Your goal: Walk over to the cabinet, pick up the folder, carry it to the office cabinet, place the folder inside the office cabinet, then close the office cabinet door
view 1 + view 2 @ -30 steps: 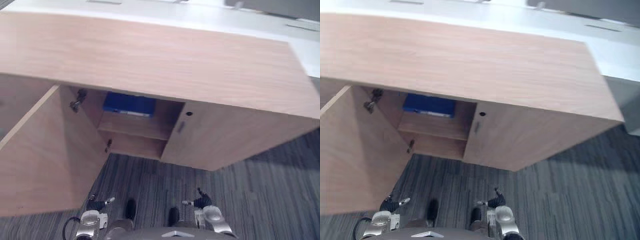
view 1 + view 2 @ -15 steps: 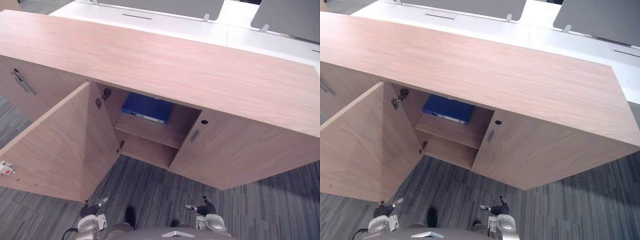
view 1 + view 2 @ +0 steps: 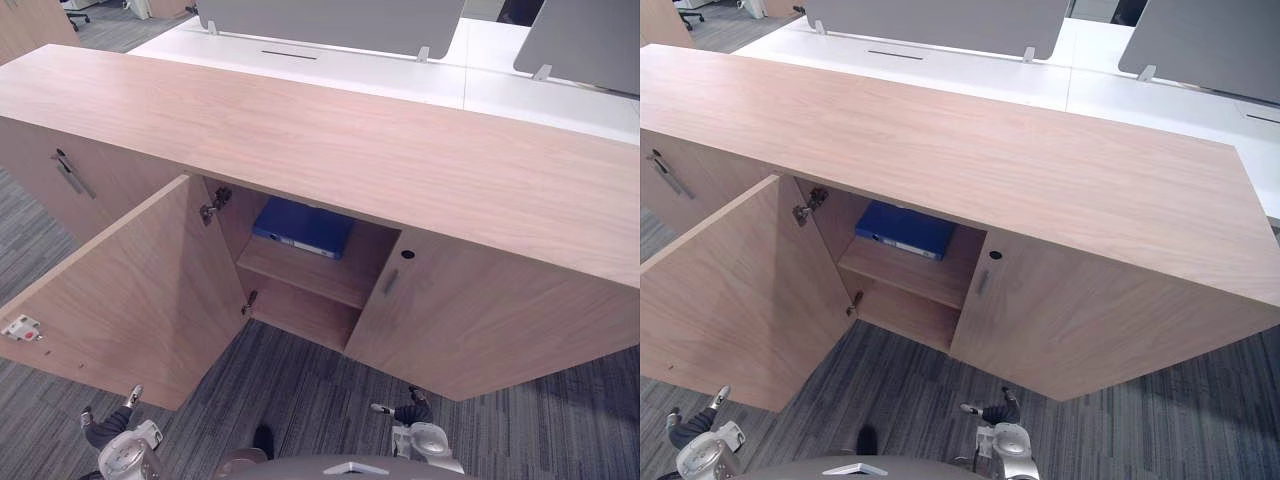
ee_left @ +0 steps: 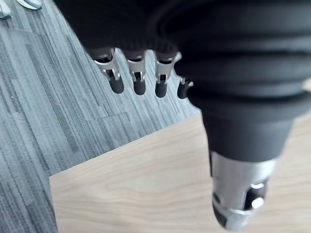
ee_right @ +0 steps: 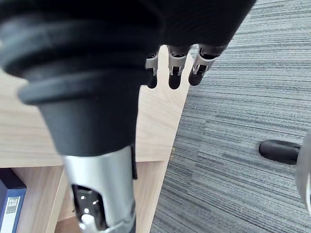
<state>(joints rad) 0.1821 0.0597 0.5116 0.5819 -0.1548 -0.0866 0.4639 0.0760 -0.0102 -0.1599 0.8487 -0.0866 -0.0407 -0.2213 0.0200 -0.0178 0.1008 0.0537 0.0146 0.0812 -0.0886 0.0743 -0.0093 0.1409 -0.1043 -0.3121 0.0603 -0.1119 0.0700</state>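
On the cabinet shelf (image 3: 312, 274) the folder (image 3: 303, 228) lies well apart from left hand (image 3: 108, 428) and right hand (image 3: 411, 411), fingers (image 4: 138, 81) loose, empty

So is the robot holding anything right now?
No, nothing. Its left hand and right hand hang open and empty, and the blue folder lies on the shelf inside the cabinet.

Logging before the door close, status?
Left hand and right hand open, empty, hanging low. Folder flat on upper shelf in cabinet. Left door wide open, right door shut; nothing seen in the way.
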